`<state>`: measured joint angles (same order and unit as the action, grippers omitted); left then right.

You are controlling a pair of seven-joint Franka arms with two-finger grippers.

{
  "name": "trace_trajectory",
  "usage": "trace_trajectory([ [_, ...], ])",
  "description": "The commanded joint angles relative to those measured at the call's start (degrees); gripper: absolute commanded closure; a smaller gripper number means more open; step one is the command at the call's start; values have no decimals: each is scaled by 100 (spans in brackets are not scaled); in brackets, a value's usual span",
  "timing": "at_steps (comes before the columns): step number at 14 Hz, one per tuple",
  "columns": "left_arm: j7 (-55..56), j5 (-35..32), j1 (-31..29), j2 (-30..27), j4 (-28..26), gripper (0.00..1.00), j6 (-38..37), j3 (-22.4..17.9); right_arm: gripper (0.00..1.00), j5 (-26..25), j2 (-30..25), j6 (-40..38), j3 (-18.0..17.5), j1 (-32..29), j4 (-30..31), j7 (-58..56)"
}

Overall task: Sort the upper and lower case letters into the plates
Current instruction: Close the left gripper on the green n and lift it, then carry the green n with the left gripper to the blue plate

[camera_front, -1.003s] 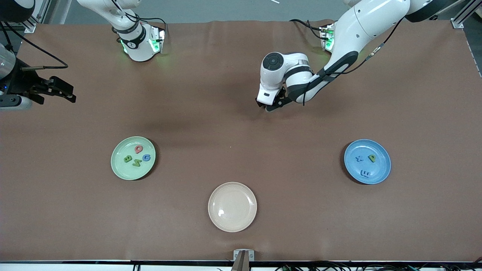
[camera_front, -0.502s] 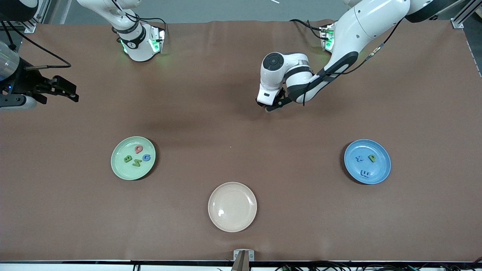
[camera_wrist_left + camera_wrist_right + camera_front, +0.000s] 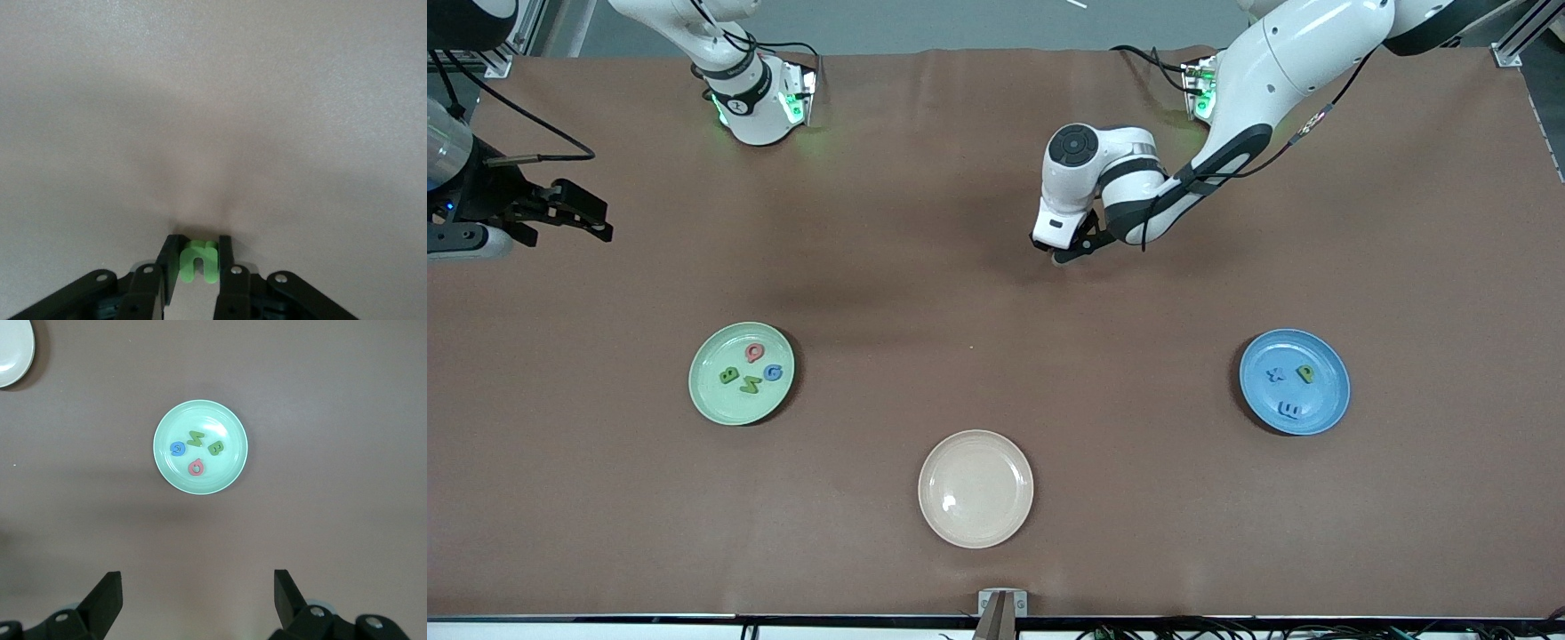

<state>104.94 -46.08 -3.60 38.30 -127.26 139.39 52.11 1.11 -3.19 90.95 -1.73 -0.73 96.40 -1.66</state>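
Left end effector (image 3: 197, 260) has since closed on green letter (image 3: 199, 261).

Three round plates sat on the counter (image 3: 996, 293): one pale green plate (image 3: 704, 397), one blue plate (image 3: 1325, 404) and one cream-beige plate (image 3: 975, 524). Eight small toy letters were in sight. Four lay in the pale green plate: one red letter (image 3: 755, 353), one blue letter (image 3: 773, 372) and two green letters (image 3: 729, 376). Three lay in the blue plate: two blue lowercase letters (image 3: 1289, 409) and one green p (image 3: 1305, 373). One more bright green letter (image 3: 199, 259) sat between the fingers of the left end effector (image 3: 195, 270). Two robot arms were present, each with one two-finger end effector; the right end effector (image 3: 198, 597) carried no letter.
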Motion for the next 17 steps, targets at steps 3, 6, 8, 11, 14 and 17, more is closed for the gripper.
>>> trace_trajectory([
  [3,88,-199,-62,29,-18,85,114,-25,0,38,-76,55,-12,-6,54,69],
  [6,88,-191,-175,-155,-10,87,79,19,0,38,-67,99,-12,82,45,69],
  [8,10,-182,-455,-279,-10,89,1,263,0,29,-85,29,-3,65,63,69],
  [11,-648,-130,-1683,-236,69,90,-506,1316,0,29,-76,90,14,47,54,69],
  [14,-1543,221,-2424,-200,490,90,-1464,2135,0,29,-76,195,14,56,54,69],
  [17,-2791,573,-2812,-200,1236,90,-2765,2698,0,29,-76,221,-3,91,45,69],
])
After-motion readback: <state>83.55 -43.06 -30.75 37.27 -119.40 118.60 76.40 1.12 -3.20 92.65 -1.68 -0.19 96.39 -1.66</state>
